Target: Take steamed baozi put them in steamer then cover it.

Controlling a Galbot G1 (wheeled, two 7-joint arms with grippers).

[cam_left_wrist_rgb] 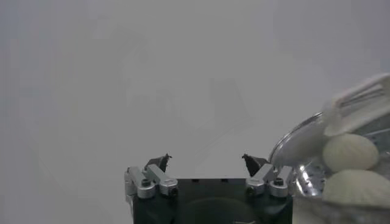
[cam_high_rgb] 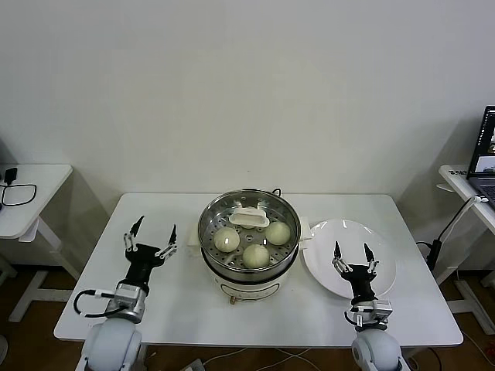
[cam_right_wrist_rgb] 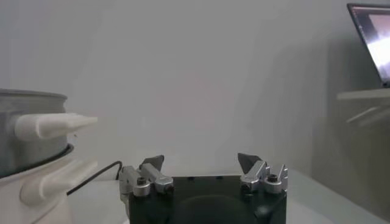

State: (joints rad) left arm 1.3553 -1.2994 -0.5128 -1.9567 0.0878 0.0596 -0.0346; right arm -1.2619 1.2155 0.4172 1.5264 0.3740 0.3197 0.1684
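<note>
The steel steamer (cam_high_rgb: 249, 267) stands mid-table on its white base. A glass lid with a cream handle (cam_high_rgb: 249, 218) lies on it. Three baozi (cam_high_rgb: 227, 239) (cam_high_rgb: 256, 256) (cam_high_rgb: 278, 232) show through the glass; a fourth is hidden. My left gripper (cam_high_rgb: 151, 236) is open and empty, held above the table left of the steamer. In the left wrist view, the gripper (cam_left_wrist_rgb: 205, 159) is open and the lid's edge (cam_left_wrist_rgb: 298, 143) and two baozi (cam_left_wrist_rgb: 350, 152) show. My right gripper (cam_high_rgb: 355, 253) (cam_right_wrist_rgb: 201, 159) is open and empty over the plate; the steamer (cam_right_wrist_rgb: 30, 134) shows beside it.
An empty white plate (cam_high_rgb: 329, 236) lies right of the steamer. The steamer's black cord (cam_high_rgb: 276, 191) runs off behind it. A side table with a black cable (cam_high_rgb: 19, 193) stands at the left, and a desk with a laptop (cam_high_rgb: 486, 154) at the right.
</note>
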